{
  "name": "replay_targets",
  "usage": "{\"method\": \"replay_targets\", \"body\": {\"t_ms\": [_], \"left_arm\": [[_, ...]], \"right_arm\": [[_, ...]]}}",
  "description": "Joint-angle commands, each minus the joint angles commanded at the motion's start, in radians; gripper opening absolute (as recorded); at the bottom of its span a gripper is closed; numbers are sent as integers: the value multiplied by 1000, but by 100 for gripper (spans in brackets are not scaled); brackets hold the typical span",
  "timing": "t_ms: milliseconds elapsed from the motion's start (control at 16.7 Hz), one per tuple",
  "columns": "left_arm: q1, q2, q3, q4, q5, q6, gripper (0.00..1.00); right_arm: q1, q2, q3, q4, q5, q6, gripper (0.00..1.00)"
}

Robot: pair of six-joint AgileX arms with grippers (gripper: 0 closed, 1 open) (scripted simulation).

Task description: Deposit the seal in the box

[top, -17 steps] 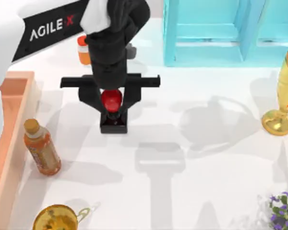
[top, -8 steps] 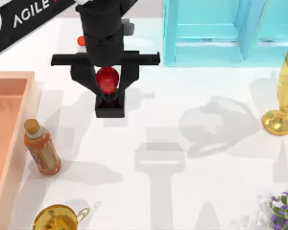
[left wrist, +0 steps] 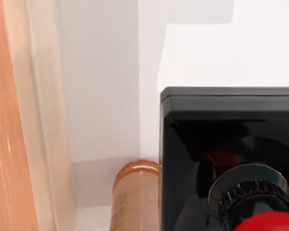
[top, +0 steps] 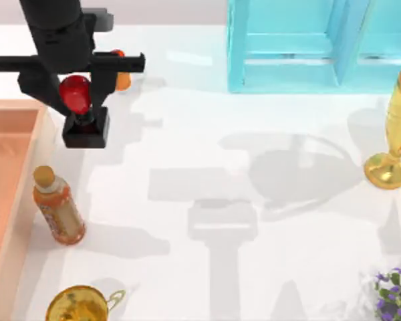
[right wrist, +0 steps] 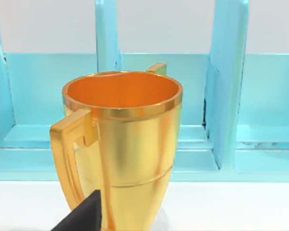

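Observation:
My left gripper (top: 78,115) is shut on the seal (top: 75,93), gripping below its glossy red knob, with the black cube base (top: 85,128) hanging under the fingers. The seal is held above the table, just right of the box's right wall (top: 45,134). The box (top: 13,154) is a shallow light-brown tray with a peach-coloured inside at the table's left edge. In the left wrist view the seal's black base (left wrist: 221,139) is close up, and the box wall (left wrist: 31,120) runs alongside it. A dark fingertip (right wrist: 84,216) of my right gripper points at a gold trophy.
An orange bottle with a tan cap (top: 59,208) stands beside the box wall, below the seal. A small orange bottle (top: 122,77) sits behind the gripper. A gold cup (top: 80,304), a gold trophy (top: 391,134), a turquoise cabinet (top: 314,47) and flowers (top: 395,294) stand around.
My left gripper has carried the seal to the left and away from the table's middle, from beside the cabinet to the edge of the box. The bottles have not moved.

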Motion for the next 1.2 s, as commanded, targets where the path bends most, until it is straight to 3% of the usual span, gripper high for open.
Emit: {"method": "replay_targets", "body": {"t_ms": [360,540,960,1200], "left_arm": [[429,-174,-167,-11,-1,425,0],[557,-243,-233,-12,-2,551,0],[586,-261,-255,-7,-4,585,0],[588,-266,-355,92,-3,586,0]], "right_arm": [[0,0,0,0,0,0,100],[0,0,0,0,0,0,100],[0,0,0,0,0,0,100],[0,0,0,0,0,0,100]]}}
